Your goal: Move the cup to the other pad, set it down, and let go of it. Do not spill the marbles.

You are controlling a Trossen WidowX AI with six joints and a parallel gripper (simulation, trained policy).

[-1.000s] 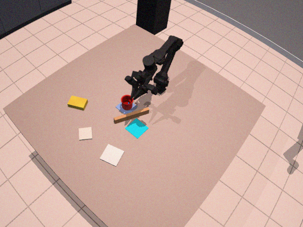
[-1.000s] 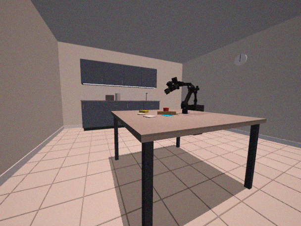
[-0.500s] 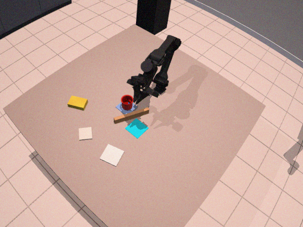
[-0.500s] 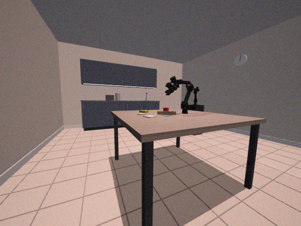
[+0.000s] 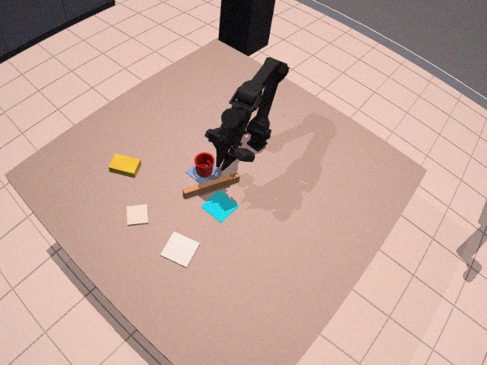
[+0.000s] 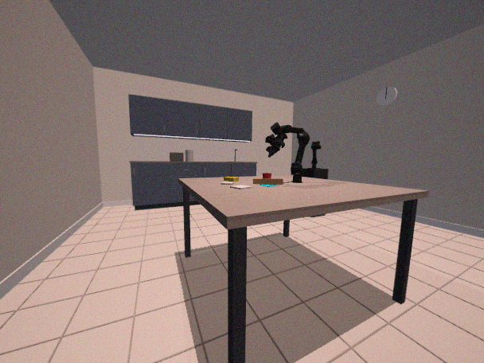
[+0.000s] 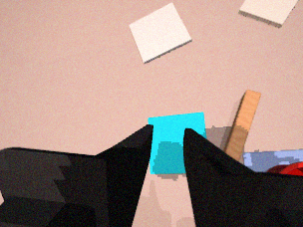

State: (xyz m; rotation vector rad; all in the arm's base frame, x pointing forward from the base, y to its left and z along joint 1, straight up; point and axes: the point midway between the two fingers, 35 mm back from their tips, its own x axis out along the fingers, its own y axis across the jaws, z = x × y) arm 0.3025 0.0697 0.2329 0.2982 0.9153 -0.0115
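The red cup (image 5: 204,171) (image 6: 267,175) (image 7: 295,171) stands upright on the blue pad (image 5: 192,172) (image 7: 269,158). A bit of blue shows inside the cup in the top view; the marbles are too small to count. The cyan pad (image 5: 220,215) (image 6: 270,185) (image 7: 175,120) lies bare on the other side of the wooden bar, partly in shadow. My gripper (image 5: 220,168) (image 6: 270,155) (image 7: 167,132) is empty, its fingers a narrow gap apart. It hangs high above the table, pointing down and tilted, and touches nothing. The cup is only partly in the wrist view, at the lower right edge.
A wooden bar (image 5: 211,186) (image 6: 267,181) (image 7: 244,117) lies between the two pads. A yellow block (image 5: 124,164) (image 6: 231,179) lies farther left in the top view. A small white tile (image 5: 137,214) (image 7: 269,10) and a larger one (image 5: 179,249) (image 6: 241,186) (image 7: 159,33) lie flat.
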